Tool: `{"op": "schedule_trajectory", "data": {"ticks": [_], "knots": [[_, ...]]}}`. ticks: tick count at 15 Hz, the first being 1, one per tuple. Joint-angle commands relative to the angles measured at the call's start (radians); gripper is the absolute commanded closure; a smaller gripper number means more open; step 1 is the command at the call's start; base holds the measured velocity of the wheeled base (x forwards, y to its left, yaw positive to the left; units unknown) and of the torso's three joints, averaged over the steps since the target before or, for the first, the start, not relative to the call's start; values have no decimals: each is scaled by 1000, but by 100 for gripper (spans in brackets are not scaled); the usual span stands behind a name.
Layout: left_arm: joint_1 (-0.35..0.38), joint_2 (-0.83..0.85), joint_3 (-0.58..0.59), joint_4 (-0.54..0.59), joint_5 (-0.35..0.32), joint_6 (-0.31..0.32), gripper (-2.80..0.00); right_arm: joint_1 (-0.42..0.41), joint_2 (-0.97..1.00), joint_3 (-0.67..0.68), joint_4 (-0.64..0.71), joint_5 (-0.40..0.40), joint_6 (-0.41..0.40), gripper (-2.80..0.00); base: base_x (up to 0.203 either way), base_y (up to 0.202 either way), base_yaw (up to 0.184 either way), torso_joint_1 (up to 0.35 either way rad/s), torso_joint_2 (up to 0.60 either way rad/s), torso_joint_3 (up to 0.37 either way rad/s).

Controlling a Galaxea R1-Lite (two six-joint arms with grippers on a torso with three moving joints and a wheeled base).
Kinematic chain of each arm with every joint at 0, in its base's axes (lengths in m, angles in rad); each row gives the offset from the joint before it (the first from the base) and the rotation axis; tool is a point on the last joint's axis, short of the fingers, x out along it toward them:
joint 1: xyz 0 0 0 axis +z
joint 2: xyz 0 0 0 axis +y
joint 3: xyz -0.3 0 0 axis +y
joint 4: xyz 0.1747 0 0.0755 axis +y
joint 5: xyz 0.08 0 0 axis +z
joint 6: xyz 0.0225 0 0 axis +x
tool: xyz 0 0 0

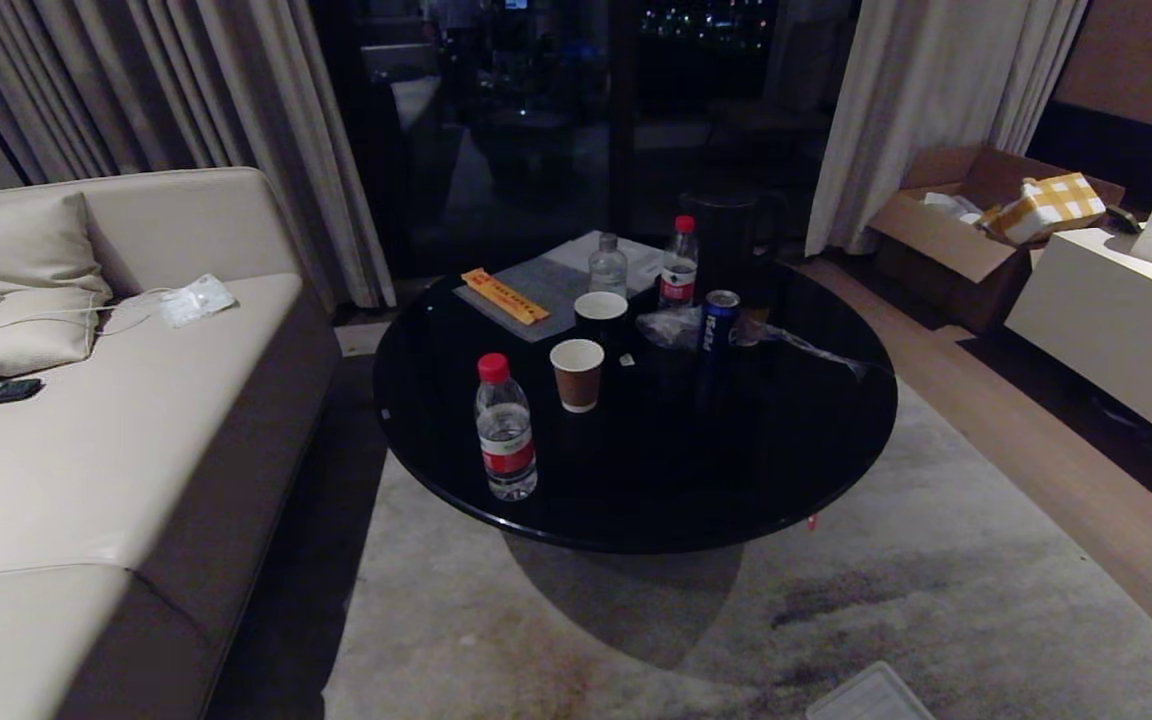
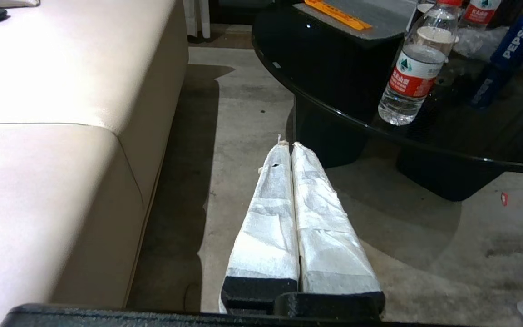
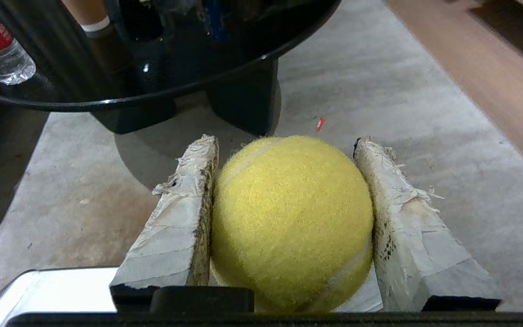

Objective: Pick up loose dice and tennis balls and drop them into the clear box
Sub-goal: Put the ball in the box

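Right pincer (image 3: 286, 141) holds a tennis ball (image 3: 291, 222), clamped between both taped fingers (image 3: 180, 222) and filling the gap. It hangs over the rug (image 3: 402, 113), short of the round black bench (image 3: 161, 97).

Left pincer (image 2: 287, 144) is pressed narrow, fingers together, nothing in it. It sits over the rug between the sofa (image 2: 61, 136) and the bench, idle.

The relation that counts for you: the box lies beneath and behind the right pincer, on the wrist side. A pale, glossy rounded corner (image 3: 39, 290) shows under the finger roots in the right wrist view; likely the clear box, but only that corner is in frame, so you cannot confirm it. In the head view a pale ribbed edge (image 1: 871, 698) is cut off at the lower border; panel or box, hard to say.

The right arm is the nearer one and already loaded. My read: the drop needs the ball brought back over that rim before release.

Neither arm shows in the head view. No dice visible anywhere. The bench carries bottles (image 1: 505, 430), cups (image 1: 577, 372) and a can (image 1: 719, 322), among other things.
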State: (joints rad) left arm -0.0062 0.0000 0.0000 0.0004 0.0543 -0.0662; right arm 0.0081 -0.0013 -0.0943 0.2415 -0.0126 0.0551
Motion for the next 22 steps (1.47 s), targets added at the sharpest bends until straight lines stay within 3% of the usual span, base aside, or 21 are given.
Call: {"op": "schedule_trajectory", "data": {"ticks": [1,14,22], "knots": [[0,2,2,0,1,0,0,0,1,0,2,0,0,0,0,0,0,0,0,0],[0,2,2,0,-4,11,0,0,1,-1,2,0,0,0,1,56,0,2,1,1],[0,2,2,0,-4,8,0,0,1,1,1,0,0,0,-165,0,-1,3,3,4]]}}
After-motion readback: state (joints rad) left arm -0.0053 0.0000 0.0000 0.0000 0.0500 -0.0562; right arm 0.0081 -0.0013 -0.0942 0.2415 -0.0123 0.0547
